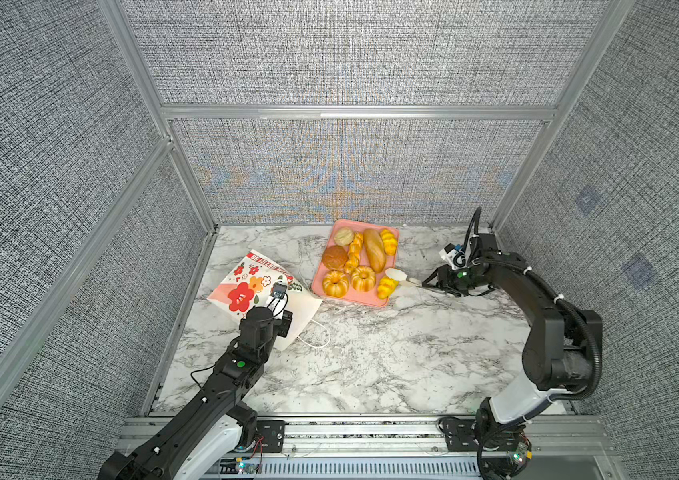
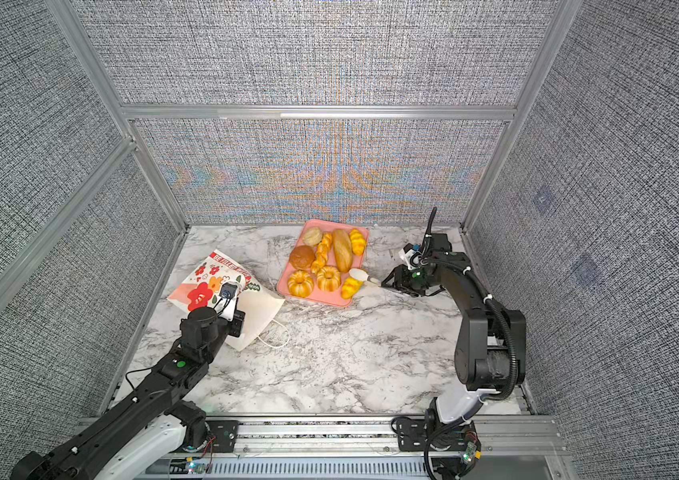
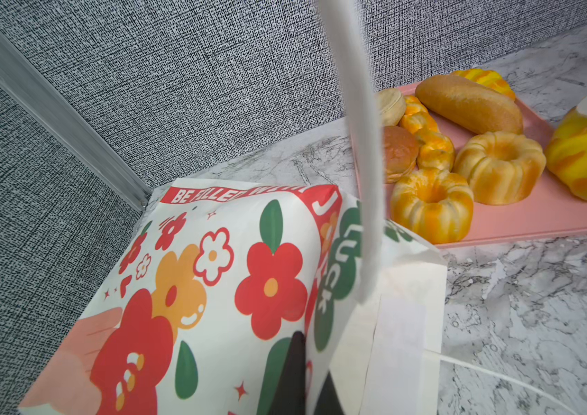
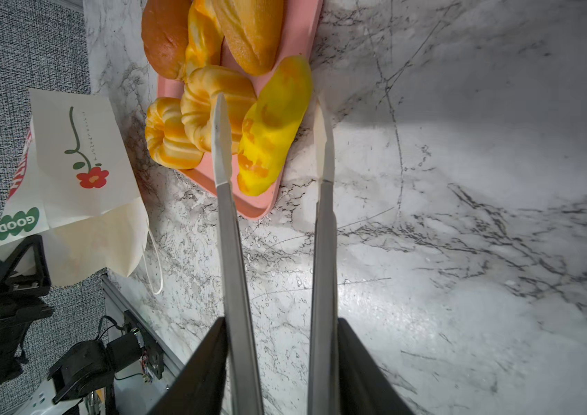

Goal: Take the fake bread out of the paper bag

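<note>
On the marble table (image 1: 371, 365), the biggest thing I can upset is the paper bag (image 1: 242, 286), left of centre in both top views. It lies on its side, and my left gripper (image 3: 306, 377) is clenched on a fold of it near the mouth. If I pull or lift hard, the thin paper could tear at the pinch. I cannot tell whether any piece is left inside, so a careless tip could spill one onto the table. Next is the pink tray (image 1: 354, 298), just right of the bag at centre frame, carrying eight pieces of fake bread (image 1: 374, 249) packed close. My right gripper (image 4: 270, 102) is released, its long fingers standing apart on either side of the yellow roll (image 4: 277, 122) at the tray's lower right corner in the top views. By my judgement that roll sits partly over the rim, so a brush from a finger as I back away could tip it off. One finger also crosses the ring cake (image 4: 198, 107) in the right wrist view, and dragging there could shove its neighbours. Smallest, the cord handle (image 1: 321, 340) loops loose on the table below the bag and could snag.
</note>
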### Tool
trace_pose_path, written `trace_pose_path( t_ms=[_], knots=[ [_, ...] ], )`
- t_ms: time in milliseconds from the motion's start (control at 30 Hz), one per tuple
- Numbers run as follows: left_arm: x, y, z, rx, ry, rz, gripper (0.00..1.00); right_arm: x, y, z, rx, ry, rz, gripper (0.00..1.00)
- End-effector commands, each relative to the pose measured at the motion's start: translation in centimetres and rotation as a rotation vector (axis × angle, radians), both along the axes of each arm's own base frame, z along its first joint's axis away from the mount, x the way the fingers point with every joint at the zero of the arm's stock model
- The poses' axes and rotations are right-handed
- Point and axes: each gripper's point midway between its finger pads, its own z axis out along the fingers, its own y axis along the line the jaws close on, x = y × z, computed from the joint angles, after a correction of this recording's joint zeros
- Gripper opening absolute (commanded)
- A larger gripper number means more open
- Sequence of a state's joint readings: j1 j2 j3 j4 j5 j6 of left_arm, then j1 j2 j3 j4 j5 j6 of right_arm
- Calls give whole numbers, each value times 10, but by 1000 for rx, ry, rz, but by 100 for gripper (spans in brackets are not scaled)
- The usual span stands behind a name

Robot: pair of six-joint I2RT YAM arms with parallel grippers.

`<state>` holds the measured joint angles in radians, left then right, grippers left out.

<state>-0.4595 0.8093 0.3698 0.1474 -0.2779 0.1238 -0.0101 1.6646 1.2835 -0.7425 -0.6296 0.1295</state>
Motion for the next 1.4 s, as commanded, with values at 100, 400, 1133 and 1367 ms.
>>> trace_pose_path(
  t_ms=[100, 400, 1133, 1367],
  knots=[
    [1, -2, 6, -16, -13, -7, 0, 4, 1, 6, -16, -7, 7, 42],
    [0, -2, 7, -13, -17, -9, 0, -3, 1, 20, -15, -33, -11, 38],
    [-2, 0, 5, -16, -8, -7, 0, 0, 6, 13, -123, -4, 21, 4],
    [-4, 1, 3, -11, -6, -4, 0, 11, 17, 7, -119, -4, 45, 2]
  ],
)
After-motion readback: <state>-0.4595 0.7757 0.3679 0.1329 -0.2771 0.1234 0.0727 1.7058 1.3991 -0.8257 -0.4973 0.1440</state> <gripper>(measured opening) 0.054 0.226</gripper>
